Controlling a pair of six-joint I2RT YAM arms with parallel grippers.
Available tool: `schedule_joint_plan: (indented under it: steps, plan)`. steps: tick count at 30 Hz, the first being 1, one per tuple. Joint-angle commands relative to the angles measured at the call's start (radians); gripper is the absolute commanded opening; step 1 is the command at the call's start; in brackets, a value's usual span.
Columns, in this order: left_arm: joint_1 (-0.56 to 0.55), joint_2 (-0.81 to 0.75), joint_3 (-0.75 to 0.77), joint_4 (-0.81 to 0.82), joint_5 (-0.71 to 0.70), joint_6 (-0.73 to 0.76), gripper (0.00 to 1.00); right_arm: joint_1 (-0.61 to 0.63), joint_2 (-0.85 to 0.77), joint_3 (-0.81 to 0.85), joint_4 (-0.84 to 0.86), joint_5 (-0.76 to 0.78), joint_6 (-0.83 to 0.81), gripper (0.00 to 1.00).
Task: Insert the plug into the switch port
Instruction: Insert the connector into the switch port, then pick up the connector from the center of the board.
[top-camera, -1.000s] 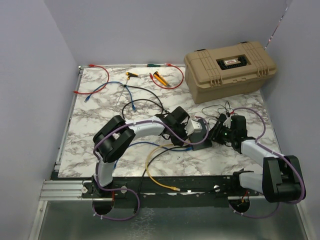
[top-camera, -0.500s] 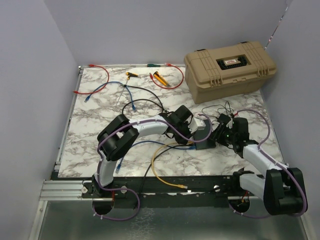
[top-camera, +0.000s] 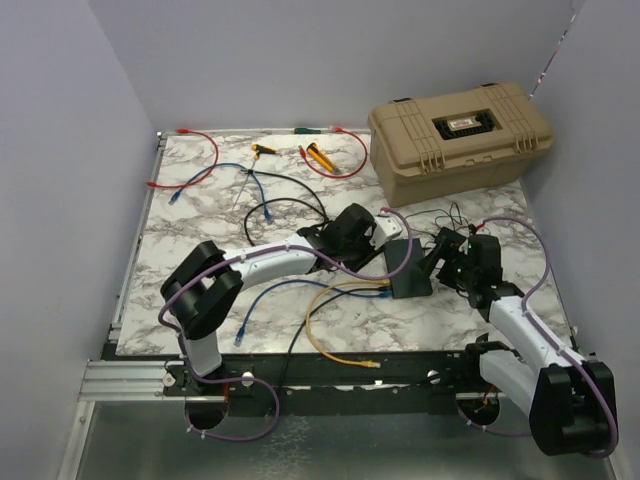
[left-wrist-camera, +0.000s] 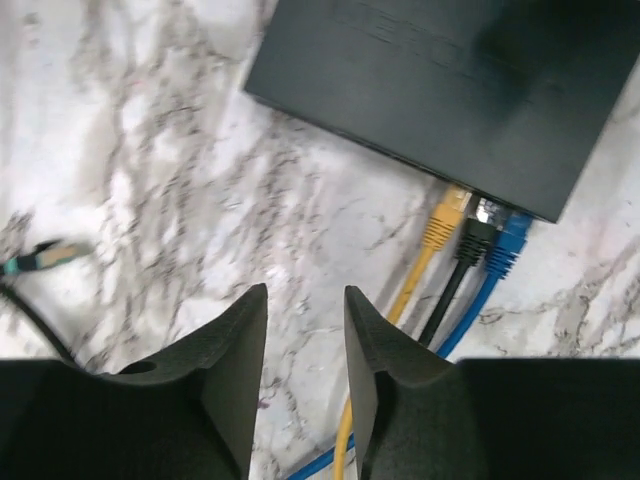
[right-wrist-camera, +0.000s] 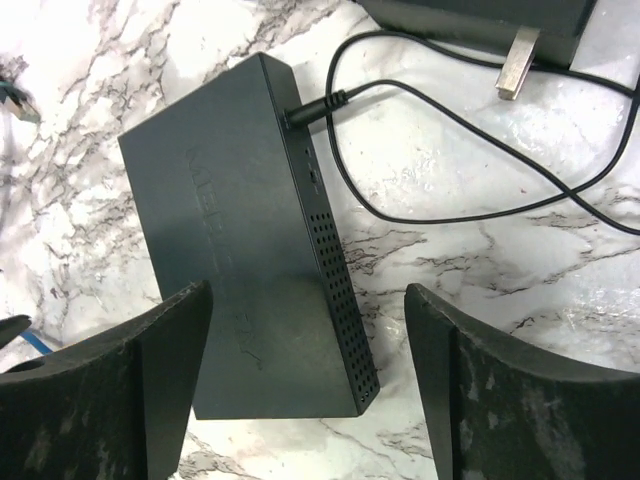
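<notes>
Nearest me, my left gripper (left-wrist-camera: 305, 300) has just let go. Its jaws were pinched shut a second ago and now stand a narrow gap apart with nothing between them, backed off from the port edge. Just beyond its fingertips, a yellow plug (left-wrist-camera: 447, 215), a black plug (left-wrist-camera: 476, 238) and a blue plug (left-wrist-camera: 508, 245) sit side by side in the ports of the flat matte dark-grey rectangular switch (left-wrist-camera: 450, 90). The switch lies flat on the white marble-patterned table (top-camera: 185, 230), between my two arms. My right gripper (right-wrist-camera: 305, 300) has widened too, its jaws standing broad to either side of the switch's end without clamping it. With both claws released, I judge the plug seated and the insertion essentially done. Farther out, the thin black power cord (right-wrist-camera: 325, 102) loops toward the small black power adapter (right-wrist-camera: 470, 15), and the big tan plastic case (top-camera: 460, 135) sits at the far right.
</notes>
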Motion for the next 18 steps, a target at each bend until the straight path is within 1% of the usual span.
schedule_joint_plan:
  steps: [1,3,5,6,7,10,12,15,16,18]
  plan:
    - [0.019,-0.085,-0.041,0.027,-0.246,-0.103,0.39,0.004,-0.043,0.023,0.009,0.066,-0.008,0.84]
    - [0.037,-0.122,-0.06,0.028,-0.307,-0.146,0.39,0.004,-0.07,0.014,0.029,0.069,-0.014,0.88]
    - [0.061,-0.162,-0.089,0.041,-0.397,-0.228,0.39,0.005,-0.095,0.003,0.046,0.077,-0.017,0.91]
    - [0.081,-0.184,-0.102,0.044,-0.412,-0.26,0.41,0.004,-0.105,0.0,0.048,0.085,-0.02,0.92]
    - [0.102,-0.203,-0.117,0.047,-0.416,-0.289,0.44,0.005,-0.114,-0.002,0.048,0.087,-0.019,0.93]
    - [0.189,-0.263,-0.166,0.072,-0.393,-0.387,0.45,0.005,-0.142,-0.016,0.056,0.079,-0.021,0.96]
    - [0.237,-0.291,-0.193,0.077,-0.434,-0.482,0.47,0.005,-0.167,-0.028,0.056,0.083,-0.019,0.98]
    - [0.3,-0.323,-0.224,0.068,-0.426,-0.528,0.5,0.005,-0.203,-0.045,0.056,0.088,-0.013,0.99]
    - [0.315,-0.332,-0.233,0.066,-0.431,-0.534,0.55,0.005,-0.214,-0.05,0.059,0.089,-0.012,0.99]
    - [0.348,-0.352,-0.253,0.062,-0.466,-0.573,0.71,0.007,-0.227,-0.056,0.06,0.091,-0.01,1.0]
